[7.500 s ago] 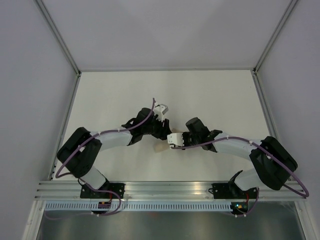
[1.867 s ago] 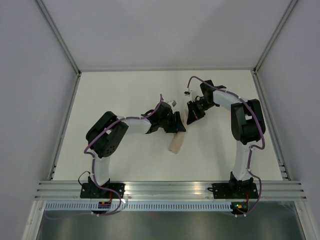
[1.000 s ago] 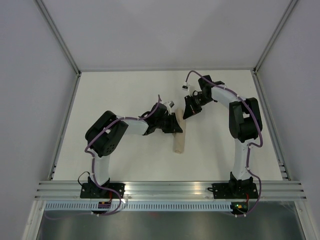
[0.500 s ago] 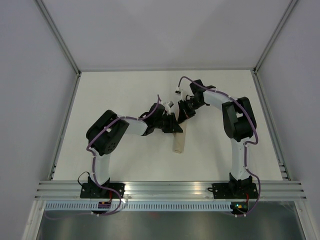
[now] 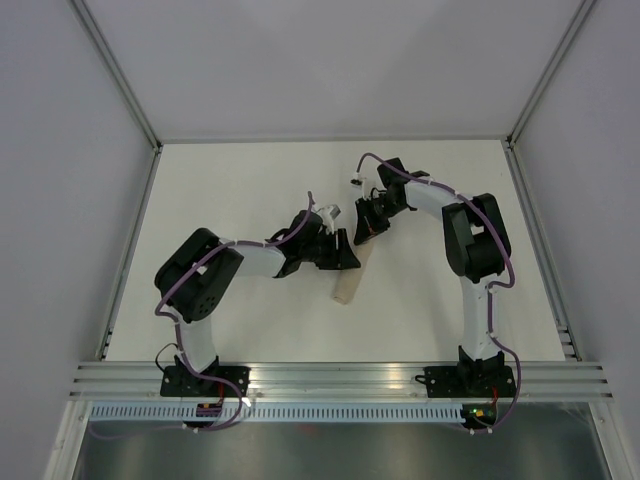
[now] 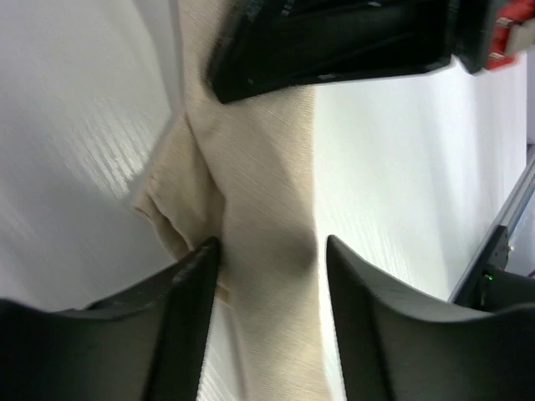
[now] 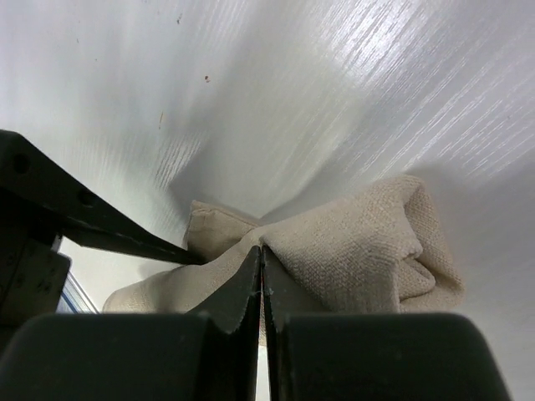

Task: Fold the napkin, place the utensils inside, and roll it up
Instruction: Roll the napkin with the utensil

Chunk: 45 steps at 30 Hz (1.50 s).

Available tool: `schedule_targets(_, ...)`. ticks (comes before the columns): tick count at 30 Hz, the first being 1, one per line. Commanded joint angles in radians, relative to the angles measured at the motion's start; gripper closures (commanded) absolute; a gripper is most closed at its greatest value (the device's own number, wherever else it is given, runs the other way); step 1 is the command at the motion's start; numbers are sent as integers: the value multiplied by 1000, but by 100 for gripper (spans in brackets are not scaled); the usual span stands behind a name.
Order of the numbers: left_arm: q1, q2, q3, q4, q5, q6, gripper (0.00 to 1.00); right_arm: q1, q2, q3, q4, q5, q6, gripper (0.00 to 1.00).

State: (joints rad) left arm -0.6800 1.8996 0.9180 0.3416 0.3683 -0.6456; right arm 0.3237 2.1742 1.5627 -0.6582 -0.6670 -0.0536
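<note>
The napkin (image 5: 346, 284) lies as a tan roll on the white table, slanting from the middle toward the near left. My left gripper (image 5: 343, 256) is open and straddles the roll's middle. In the left wrist view the napkin (image 6: 267, 209) runs between the fingers (image 6: 194, 284): the left one touches the cloth and the right one stands clear. My right gripper (image 5: 362, 230) is shut, its tips (image 7: 262, 251) pressed against a fold at the end of the napkin (image 7: 359, 246). The utensils are hidden.
The right gripper's black body (image 6: 334, 42) crosses the top of the left wrist view, close over the roll. An aluminium rail (image 5: 340, 378) runs along the near edge, and grey walls close in the table (image 5: 230, 190) on three sides.
My left jaws have widened around the roll. The right gripper has come in leftward onto the roll's far end. The roll's near end has swung slightly left.
</note>
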Motion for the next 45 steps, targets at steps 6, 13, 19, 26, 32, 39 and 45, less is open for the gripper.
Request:
schedule_targets(6, -13, -161, -36, -136, -173, 142, 36, -9, 68, 39, 0, 211, -34, 94)
schedule_targets(13, -182, -226, 57, -248, -477, 361, 36, -11, 90, 79, -27, 207, -48, 94)
schedule_targets(19, -294, -120, 182, -308, -650, 438, 36, -11, 101, 86, -41, 204, -55, 93)
schedule_targets(26, -343, 19, 298, -335, -845, 483, 37, -11, 107, 99, -55, 205, -61, 94)
schedule_targets(32, -358, 70, 320, -319, -881, 501, 38, -11, 108, 112, -64, 201, -61, 94)
schedule_targets(39, -404, 62, 303, -242, -983, 521, 39, -11, 114, 115, -69, 199, -61, 94)
schedule_targets(45, -421, 56, 326, -234, -974, 566, 37, -11, 114, 122, -72, 199, -65, 94)
